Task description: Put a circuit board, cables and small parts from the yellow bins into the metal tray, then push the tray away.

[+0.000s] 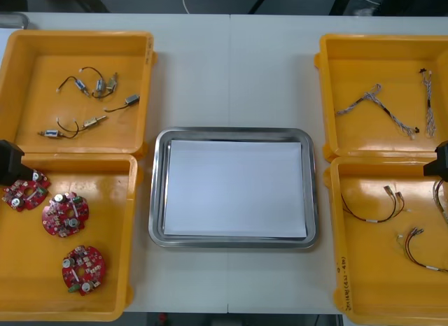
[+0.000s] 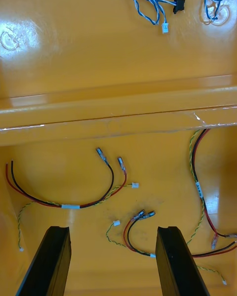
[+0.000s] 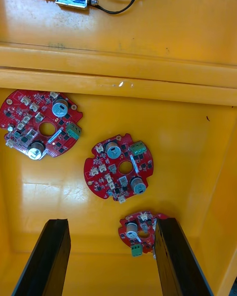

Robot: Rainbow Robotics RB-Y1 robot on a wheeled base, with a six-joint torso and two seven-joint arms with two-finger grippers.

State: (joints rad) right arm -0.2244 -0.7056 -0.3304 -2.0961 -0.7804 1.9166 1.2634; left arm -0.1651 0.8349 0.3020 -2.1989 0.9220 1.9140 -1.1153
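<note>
Table (image 1: 231, 74) bears four yellow bins (image 1: 42, 67) (metal tray (image 1: 158, 193) between).

1. Dark handwriting (image 1: 344, 280) runs along the inner rim of the near right yellow bin (image 1: 371, 287), too small to read.
2. A round moulded stamp (image 2: 12, 38) on the far right yellow bin (image 2: 98, 39) floor is illegible.

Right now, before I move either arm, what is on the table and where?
table: one, light, under everything
yellow bins: four, yellow, two at each side
metal tray: one, shiny rim, white inside, between the bins
circuit boards: three, red, near left bin
small metal parts: several, silvery, black leads, far left bin
twisted cables: two, blue and white, far right bin
red and yellow cables: three, near right bin
left gripper: black, open, over the circuit boards
right gripper: black, open, over the red and yellow cables
</note>
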